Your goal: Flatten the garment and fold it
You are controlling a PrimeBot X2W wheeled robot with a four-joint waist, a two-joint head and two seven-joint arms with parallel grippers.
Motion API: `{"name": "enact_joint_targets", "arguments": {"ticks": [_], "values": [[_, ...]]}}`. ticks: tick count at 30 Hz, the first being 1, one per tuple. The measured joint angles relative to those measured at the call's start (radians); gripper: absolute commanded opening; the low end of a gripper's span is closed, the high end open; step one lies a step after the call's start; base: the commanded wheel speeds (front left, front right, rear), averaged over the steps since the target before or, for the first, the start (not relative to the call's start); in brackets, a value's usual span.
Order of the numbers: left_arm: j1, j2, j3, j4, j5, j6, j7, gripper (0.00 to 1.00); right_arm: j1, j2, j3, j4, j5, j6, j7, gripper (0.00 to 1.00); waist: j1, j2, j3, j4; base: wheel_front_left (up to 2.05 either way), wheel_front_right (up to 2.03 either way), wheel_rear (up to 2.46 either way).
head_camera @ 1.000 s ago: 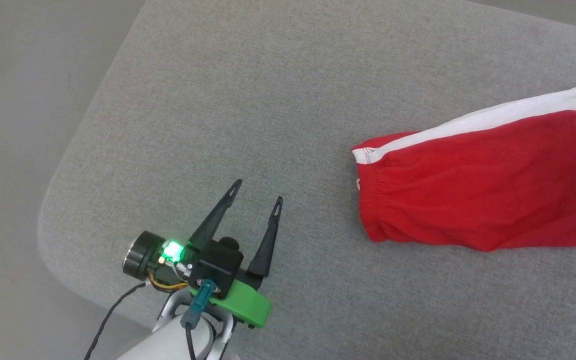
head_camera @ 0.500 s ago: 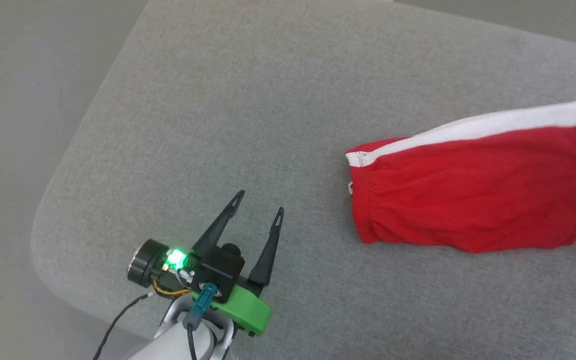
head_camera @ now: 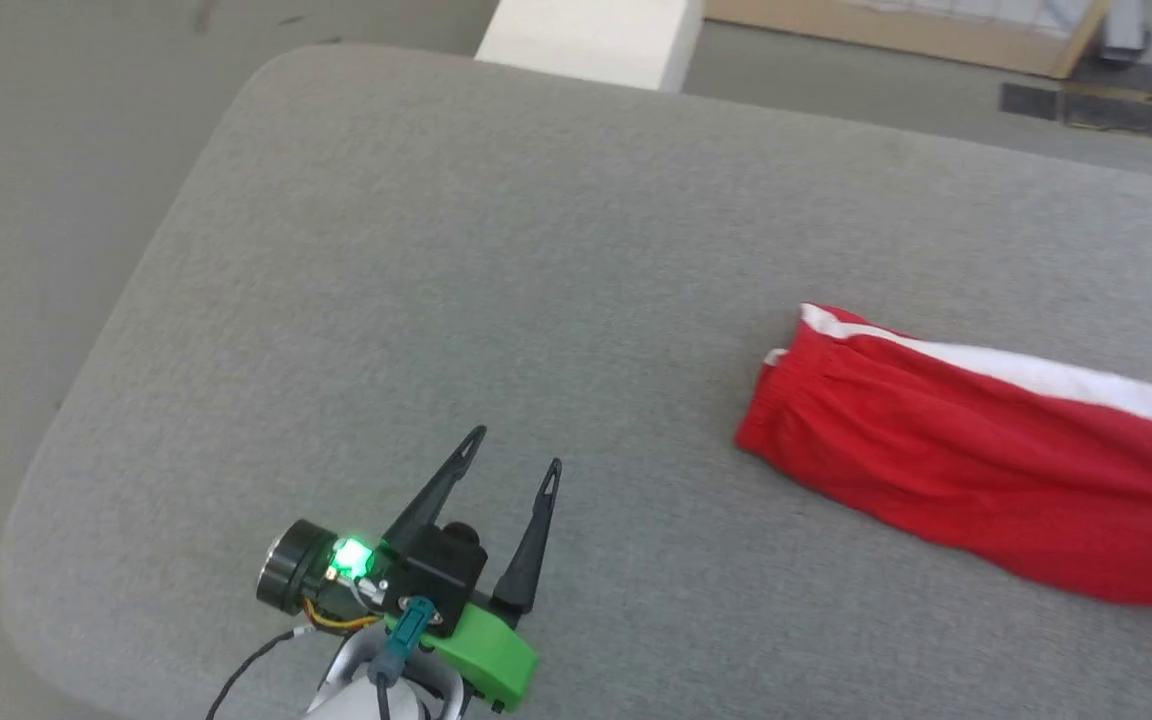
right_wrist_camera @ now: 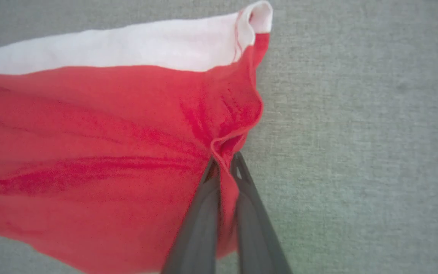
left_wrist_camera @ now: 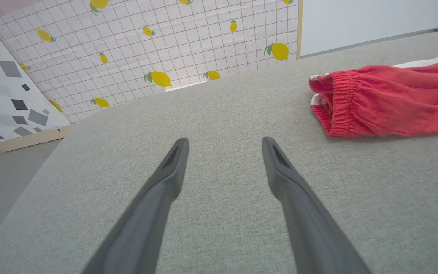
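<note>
Garment on grey cushion, right end effector pinching its edge, left end effector spread, well apart.

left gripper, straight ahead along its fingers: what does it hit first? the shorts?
Not the garment: it lies to the right of that line. The open left gripper points across the bare grey cushion and, if tilted down as it seems, would touch that first; depth is unclear.

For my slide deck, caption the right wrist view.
Right gripper pinching a fold of red white-striped shorts against grey upholstery.
</note>
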Motion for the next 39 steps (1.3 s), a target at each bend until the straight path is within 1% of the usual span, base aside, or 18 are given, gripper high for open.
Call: {"name": "enact_joint_targets", "arguments": {"ticks": [3,5,8,11,15,19,27,37,39], "values": [[0.006,0.005,-0.001,-0.003,-0.004,0.001,0.002,1.00,0.056,0.052,-0.088,-0.052,-0.041,0.000,0.006,0.00,0.0000,0.0000,-0.010,-0.026,0.00,0.00,0.00],[0.006,0.008,-0.001,-0.008,-0.005,0.001,0.004,1.00,0.068,0.083,-0.118,-0.085,-0.066,0.000,0.006,0.00,0.0000,0.0000,-0.012,-0.040,0.00,0.00,0.00],[0.006,0.010,-0.003,-0.013,-0.005,0.001,0.005,1.00,0.069,0.130,-0.142,-0.137,-0.085,0.000,0.006,0.00,0.0000,0.0000,-0.011,-0.056,0.00,0.00,0.00],[0.006,0.014,-0.005,-0.014,-0.011,-0.003,0.014,1.00,0.067,0.172,-0.144,-0.180,-0.087,0.000,0.019,0.00,0.0000,0.0000,-0.013,-0.064,0.00,0.00,0.00],[0.007,0.021,-0.006,-0.013,-0.017,-0.008,0.018,1.00,0.048,0.212,-0.133,-0.242,-0.083,0.000,0.045,0.00,0.0000,0.0000,-0.026,-0.064,0.00,0.00,0.00],[0.010,0.023,-0.006,-0.013,-0.017,-0.008,0.022,1.00,0.030,0.231,-0.118,-0.307,-0.080,0.000,0.074,0.00,0.0000,0.0000,-0.043,-0.057,0.00,0.00,0.00],[0.011,0.021,-0.004,-0.016,-0.038,0.006,0.023,1.00,-0.021,0.287,-0.056,-0.410,-0.074,0.000,0.143,0.00,0.0000,0.0000,-0.054,-0.019,0.00,0.00,0.00],[0.014,0.010,0.003,-0.011,-0.041,0.015,0.021,1.00,-0.097,0.397,0.058,-0.445,-0.085,0.000,0.199,0.00,0.0000,0.0000,-0.034,0.040,0.00,0.00,0.00],[0.014,0.007,0.005,-0.009,-0.041,0.016,0.020,1.00,-0.104,0.411,0.083,-0.442,-0.095,0.000,0.205,0.00,0.0000,0.0000,-0.028,0.050,0.00,0.00,0.00]]}}
